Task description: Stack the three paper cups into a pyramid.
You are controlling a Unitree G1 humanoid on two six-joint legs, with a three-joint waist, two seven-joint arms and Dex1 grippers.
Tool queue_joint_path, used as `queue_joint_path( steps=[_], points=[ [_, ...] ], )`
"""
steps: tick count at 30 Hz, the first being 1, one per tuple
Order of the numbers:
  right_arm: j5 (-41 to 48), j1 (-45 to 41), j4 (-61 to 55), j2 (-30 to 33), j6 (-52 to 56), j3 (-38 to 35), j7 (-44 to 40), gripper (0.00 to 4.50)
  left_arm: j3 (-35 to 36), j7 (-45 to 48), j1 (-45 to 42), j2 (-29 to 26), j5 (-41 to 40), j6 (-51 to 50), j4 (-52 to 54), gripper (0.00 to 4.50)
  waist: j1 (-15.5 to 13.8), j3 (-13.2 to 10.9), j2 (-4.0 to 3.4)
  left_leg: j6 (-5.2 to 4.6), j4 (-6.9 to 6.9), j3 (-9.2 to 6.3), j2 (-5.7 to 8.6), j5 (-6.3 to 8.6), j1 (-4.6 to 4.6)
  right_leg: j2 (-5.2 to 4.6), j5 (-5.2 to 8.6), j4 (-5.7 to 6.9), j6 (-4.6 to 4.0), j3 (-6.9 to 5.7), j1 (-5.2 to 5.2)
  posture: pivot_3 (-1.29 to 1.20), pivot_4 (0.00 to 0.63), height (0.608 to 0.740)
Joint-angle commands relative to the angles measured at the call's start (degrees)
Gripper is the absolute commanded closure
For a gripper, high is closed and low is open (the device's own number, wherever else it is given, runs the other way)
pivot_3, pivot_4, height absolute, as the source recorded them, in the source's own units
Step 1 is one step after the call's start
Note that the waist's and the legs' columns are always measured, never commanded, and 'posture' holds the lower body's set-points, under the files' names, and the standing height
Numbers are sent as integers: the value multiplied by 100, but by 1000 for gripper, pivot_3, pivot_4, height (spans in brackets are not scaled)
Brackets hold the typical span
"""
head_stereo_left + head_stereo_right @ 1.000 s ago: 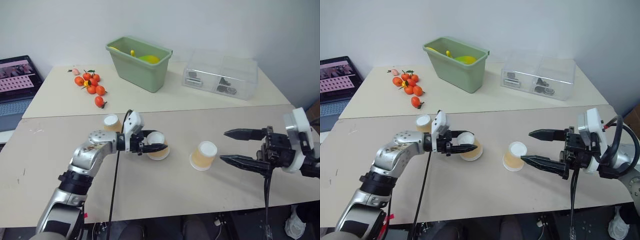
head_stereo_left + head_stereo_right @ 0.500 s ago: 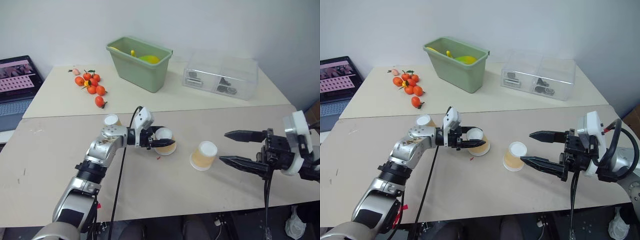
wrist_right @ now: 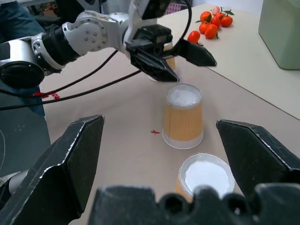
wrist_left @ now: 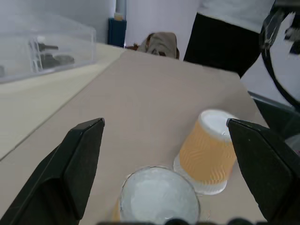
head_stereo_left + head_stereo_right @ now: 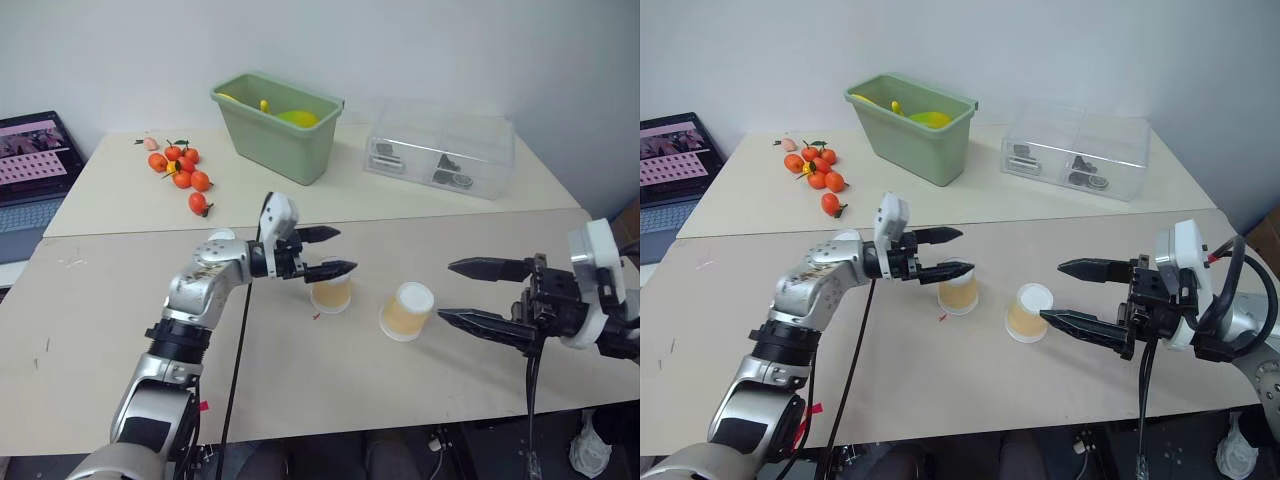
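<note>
Left tool (image 5: 330, 251) hangs just above one paper cup, and its two black fingers are spread wide with nothing between them. Going from left to right on the table (image 5: 300, 370): a laptop (image 5: 30, 175) sits at the far left edge. Next come small orange-red fruits (image 5: 180, 172) in a little bunch at the back. One paper cup (image 5: 222, 238) stands upside down behind the left arm, mostly hidden by it. A green bin (image 5: 279, 125) with yellow things inside stands at the back.

The middle cup (image 5: 331, 292) stands upside down on its rim, right under the left tool, which does not touch it. A tiny red speck (image 5: 316, 317) lies on the table beside it. The third cup (image 5: 408, 310) stands upside down near the middle cup, a little to its right, with a gap between them. No cup sits on top of another.

A clear plastic box (image 5: 440, 148) with small dark parts stands at the back. The right tool (image 5: 445, 292) points at the third cup from the right, fingers spread wide, holding nothing.
</note>
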State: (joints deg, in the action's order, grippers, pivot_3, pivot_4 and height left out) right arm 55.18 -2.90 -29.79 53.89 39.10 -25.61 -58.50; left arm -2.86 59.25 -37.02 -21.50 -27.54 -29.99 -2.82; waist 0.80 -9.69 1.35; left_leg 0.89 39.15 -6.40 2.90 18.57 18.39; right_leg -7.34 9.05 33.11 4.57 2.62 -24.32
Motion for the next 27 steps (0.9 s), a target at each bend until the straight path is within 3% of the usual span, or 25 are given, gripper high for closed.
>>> queue_joint_path(
  steps=[1, 6, 10, 15, 20, 27],
  points=[
    [19, -109, -23, -22, -157, -75, -36, 0, 368, -322, 316, -293, -395, -513, 1004, 35, -4, 0, -1, 0, 0, 0, 0, 0, 0, 0, 0, 0, 0, 0, 0, 0, 150, 738],
    [-2, -141, -20, -68, -156, -4, -31, 0, 951, -1077, 1122, -700, -547, -959, 1995, 35, -3, 0, -1, 0, -1, 0, -1, 0, -2, 0, 0, 1, 0, 1, -1, 0, 150, 738],
    [-26, -127, -25, -138, -173, 52, -25, 0, 1803, -2659, 1938, -353, -122, -706, 2890, 35, -14, 0, 0, 1, 0, -2, -2, 0, -2, 0, 0, 0, -1, 0, 0, 0, 150, 738],
    [-10, -212, 22, -181, -154, 153, -39, 0, 2251, -3735, 2747, 379, -455, -938, 3514, 35, -58, 0, 0, 2, 1, -1, 0, -1, -3, 0, -1, -4, -1, 1, 5, 0, 150, 738],
    [-16, -415, 157, -124, -137, 252, -112, 0, 2103, -3899, 3677, 635, -421, -754, 3924, 35, -77, -1, 1, 2, 1, -1, 1, 0, -2, 0, 0, -4, -1, 1, 5, 0, 150, 738],
    [-12, -807, 182, -322, -126, 469, 111, 0, 2191, -3831, 4078, 506, -56, -57, 3308, 35, -89, 0, 1, 2, 1, 0, 0, 0, -1, 0, 2, -2, -1, -1, 19, 0, 150, 738]
  ],
)
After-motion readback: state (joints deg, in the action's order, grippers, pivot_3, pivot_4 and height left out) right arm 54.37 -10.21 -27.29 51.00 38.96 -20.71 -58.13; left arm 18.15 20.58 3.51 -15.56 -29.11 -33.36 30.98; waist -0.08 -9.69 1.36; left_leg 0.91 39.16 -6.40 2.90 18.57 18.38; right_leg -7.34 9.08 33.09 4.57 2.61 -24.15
